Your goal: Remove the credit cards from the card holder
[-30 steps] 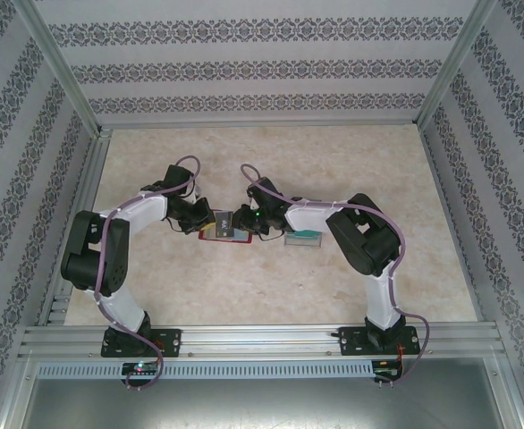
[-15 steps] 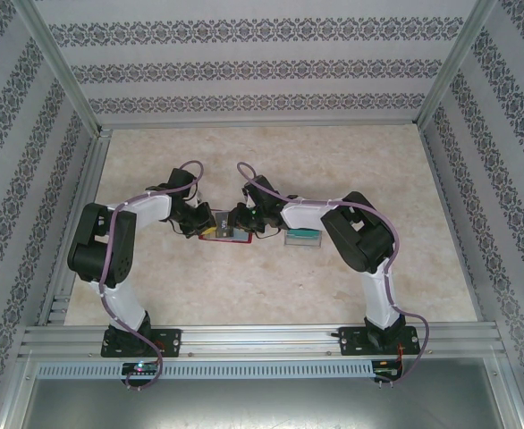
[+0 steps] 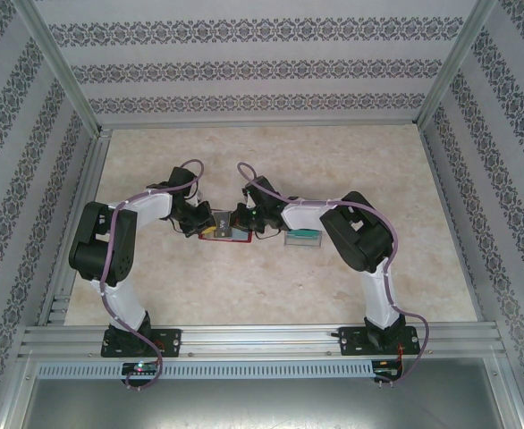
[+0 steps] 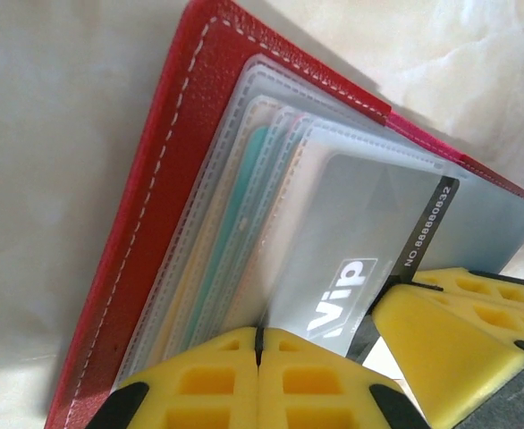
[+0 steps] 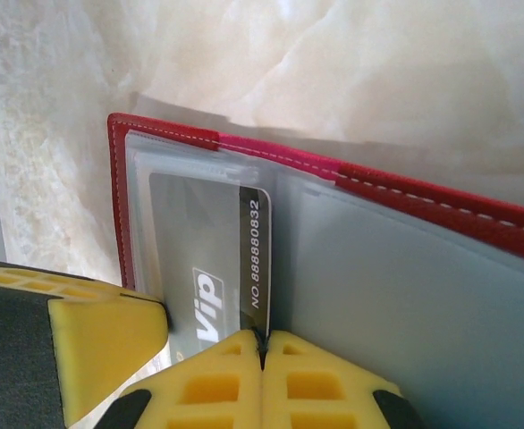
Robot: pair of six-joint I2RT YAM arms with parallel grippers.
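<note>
- Red holder [image 3: 229, 239] lies open on the pale marbled table [image 3: 333, 161], squarely between the two gripper tips
- Its cover [image 4: 177, 179] is grained red leather with a line of white stitching just inside the edge
- Inside, frosted grey see-through pockets [image 4: 271, 134] with dotted welded borders fan up from the spine like pages
- The uppermost pocket holds a black card [image 5: 208, 259] marked "Vip" in white, with a number printed along a darker strip
- In the left wrist view that strip juts past the pocket's mouth
- Deeper in the fan a teal edge [image 4: 244, 192] shows through the plastic, with beige edges [image 4: 275, 179] beside it
- The holder's other half carries one flat grey pocket [image 5: 405, 304] under a red stitched border
- Left gripper [image 4: 258, 357] is at the holder's left end, its yellow fingers pressed together with the near edge of the fanned pockets running into their seam
- Right gripper [image 5: 264, 357] is at the holder's middle by the spine, its yellow fingers pressed together and pinching the black card's jutting edge
- The two grippers sit just beside each other over the holder
- A teal card [image 3: 302, 236] lies in a clear open box on the table to the right of the holder, apart from it, beside the right arm
</note>
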